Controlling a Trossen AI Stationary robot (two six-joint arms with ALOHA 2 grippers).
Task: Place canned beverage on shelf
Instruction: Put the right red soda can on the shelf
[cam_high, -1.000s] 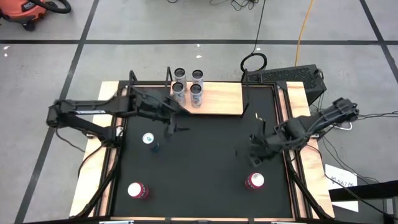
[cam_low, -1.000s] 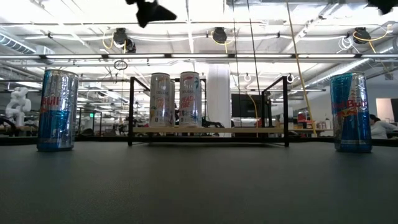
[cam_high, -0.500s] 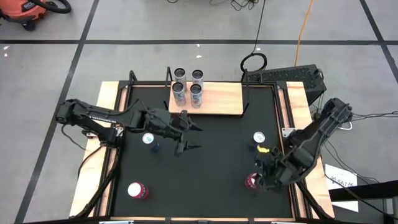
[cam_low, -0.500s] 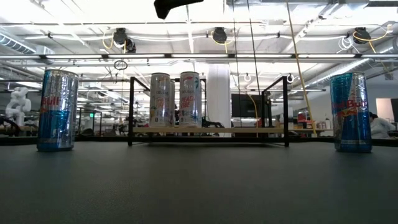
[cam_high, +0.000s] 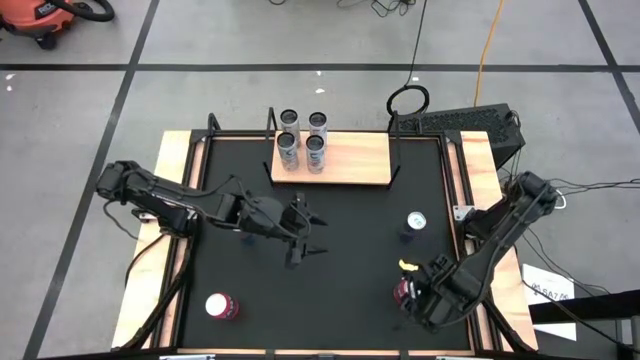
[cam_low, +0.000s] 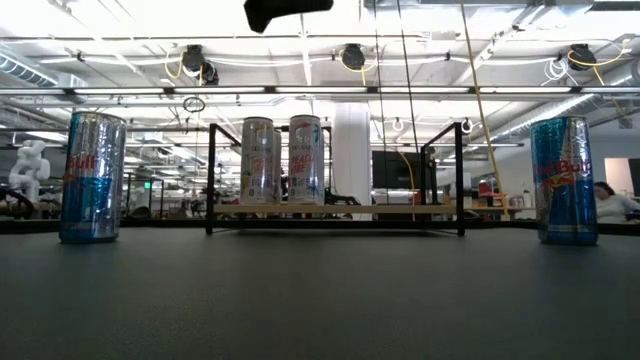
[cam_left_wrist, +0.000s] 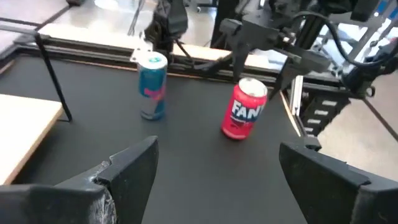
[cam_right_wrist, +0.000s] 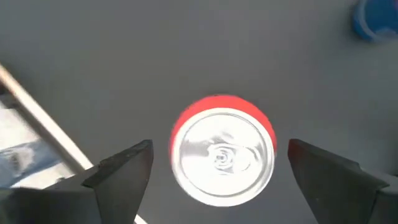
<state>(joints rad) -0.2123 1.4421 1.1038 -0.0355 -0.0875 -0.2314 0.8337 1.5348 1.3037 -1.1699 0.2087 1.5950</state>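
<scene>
Right pincer (cam_right_wrist: 217, 171) spread wide, poised directly above red can (cam_right_wrist: 222, 149) near front right of black surface (cam_high: 350, 230), not touching it. Second red can (cam_high: 220, 306) front left. Left pincer (cam_high: 308, 236) spread, empty, over surface centre. Blue can (cam_high: 415, 223) stands mid right. Shelf (cam_high: 350, 160) at far edge carries four slim cans (cam_high: 302, 140) on its left half.

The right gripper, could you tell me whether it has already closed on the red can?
No, the right gripper hangs open above the red can, its fingers standing clear on both sides.
</scene>
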